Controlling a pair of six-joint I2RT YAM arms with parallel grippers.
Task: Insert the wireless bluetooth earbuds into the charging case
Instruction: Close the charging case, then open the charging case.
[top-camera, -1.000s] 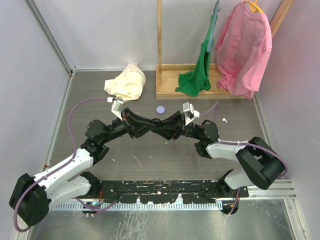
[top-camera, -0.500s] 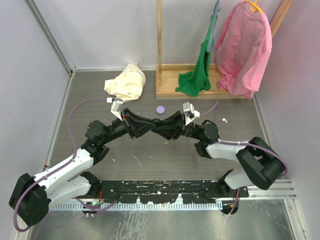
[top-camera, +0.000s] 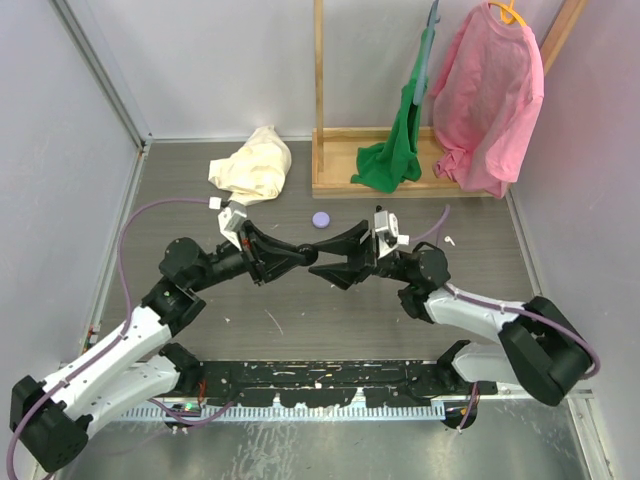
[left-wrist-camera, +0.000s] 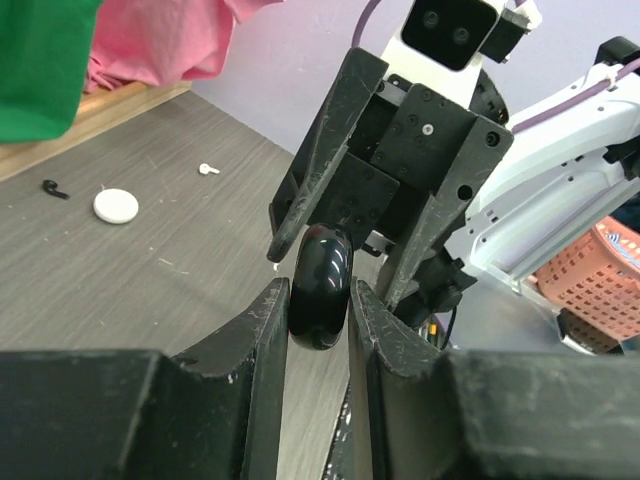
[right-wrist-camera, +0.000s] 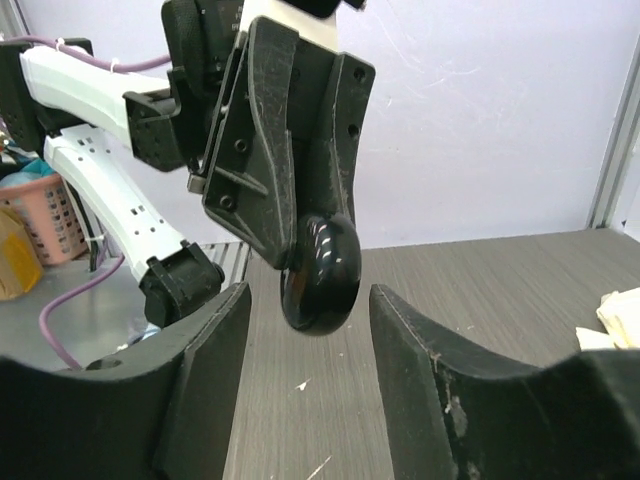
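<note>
A glossy black oval charging case (left-wrist-camera: 320, 285) hangs in mid-air above the table, lid closed. My left gripper (left-wrist-camera: 318, 300) is shut on it, one finger on each flat side. In the right wrist view the same case (right-wrist-camera: 322, 272) sits between the fingers of my right gripper (right-wrist-camera: 309, 296), which is open, with a gap on both sides. In the top view the two grippers meet tip to tip, left (top-camera: 303, 257) and right (top-camera: 326, 268). A white earbud (left-wrist-camera: 208, 169) lies on the table, also seen from above (top-camera: 449, 241). A small black earbud-like piece (left-wrist-camera: 55, 187) lies further left.
A pale round disc (top-camera: 320, 219) lies behind the grippers. A cream cloth (top-camera: 255, 165) is heaped at the back left. A wooden rack (top-camera: 400, 185) at the back carries a green cloth (top-camera: 395, 160) and a pink shirt (top-camera: 490, 90). Walls close both sides.
My right gripper has opened off the black case and drawn back slightly to the right. My left gripper keeps its hold on the case, and the left arm has shifted a little leftward.
</note>
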